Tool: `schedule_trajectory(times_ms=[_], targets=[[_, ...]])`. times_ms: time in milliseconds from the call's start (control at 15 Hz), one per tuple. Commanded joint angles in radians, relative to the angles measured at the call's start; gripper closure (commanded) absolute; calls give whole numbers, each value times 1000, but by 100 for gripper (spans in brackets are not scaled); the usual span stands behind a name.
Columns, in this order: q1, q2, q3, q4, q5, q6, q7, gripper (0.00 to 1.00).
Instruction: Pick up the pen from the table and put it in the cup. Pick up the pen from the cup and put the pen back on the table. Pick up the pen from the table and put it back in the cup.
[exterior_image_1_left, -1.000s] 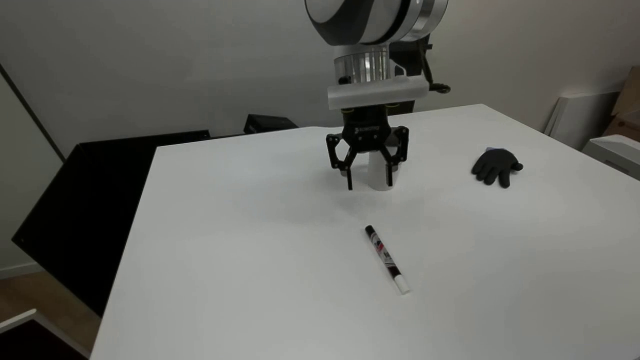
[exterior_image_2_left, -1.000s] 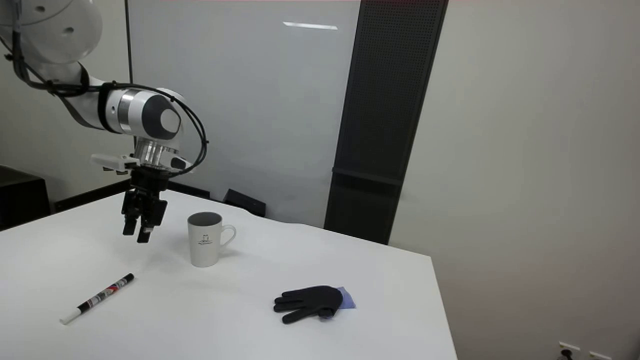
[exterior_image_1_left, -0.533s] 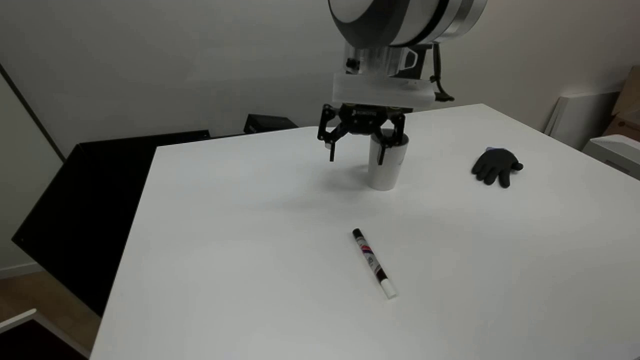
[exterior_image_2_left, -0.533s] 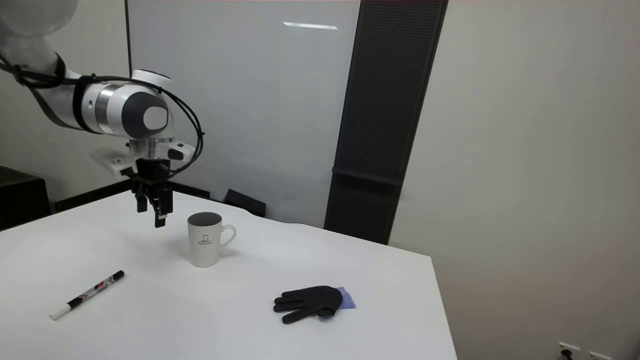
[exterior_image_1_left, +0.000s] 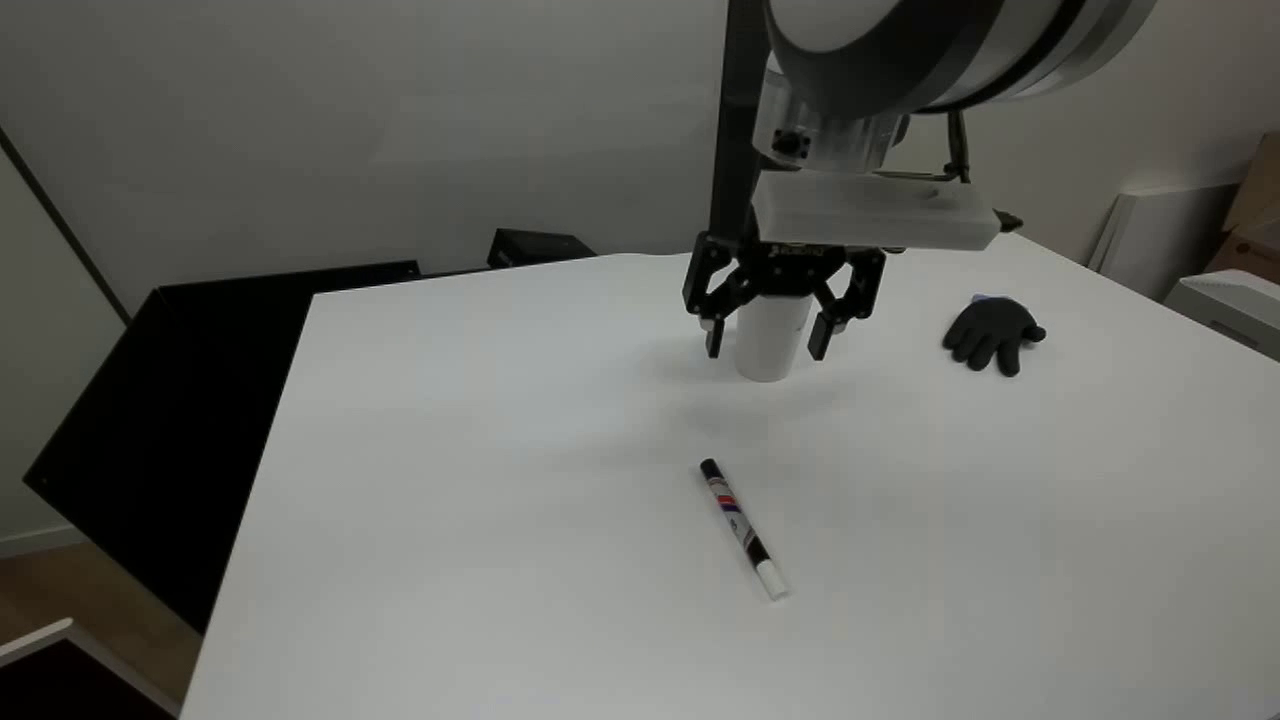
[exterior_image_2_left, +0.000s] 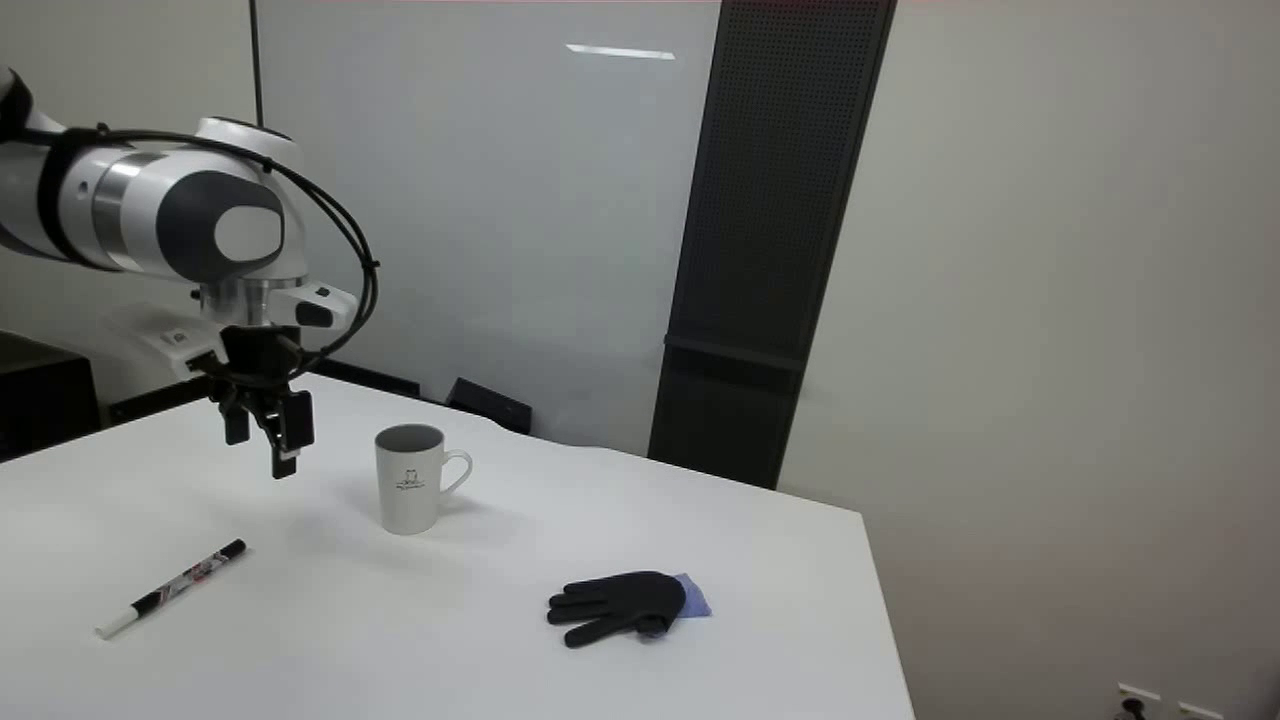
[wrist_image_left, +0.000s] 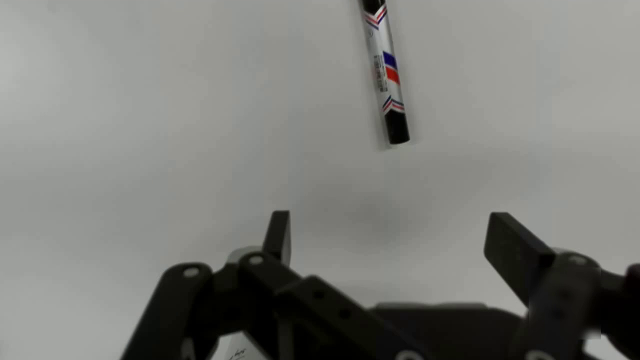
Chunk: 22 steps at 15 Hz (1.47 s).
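Pen (exterior_image_1_left: 742, 528) obs. flat on table (exterior_image_1_left: 450, 560), shifted slightly farther from cup (exterior_image_2_left: 408, 490) vs. a sec. ago. Gripper (wrist_image_left: 388, 215) released, fingers (wrist_image_left: 515, 252) spread wider; per wrist view, pen lies clear of them, on side opp. cup.

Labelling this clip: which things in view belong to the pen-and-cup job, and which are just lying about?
Job:
table, white
pen, lying on it
cup, upright on it
gripper, open, holding nothing

Lying about:
black glove, on the table
blue piece at its cuff, maybe part of it
dark object beyond the table's edge
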Motion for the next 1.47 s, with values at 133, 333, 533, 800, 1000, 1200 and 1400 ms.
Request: schedule_trajectory(times_ms=[133, 333, 533, 800, 1000, 1200, 1400], targets=[[0, -7, 1, -8, 4, -2, -8, 0], [0, -1, 0, -7, 4, -1, -8, 0], [0, 0, 0, -7, 4, -1, -8, 0], [25, 18, -9, -13, -43, -5, 2, 0], [49, 35, -9, -28, -61, 18, 21, 0], [86, 59, -17, -37, -78, 40, 51, 0], [118, 75, -29, -52, -83, 55, 89, 0]])
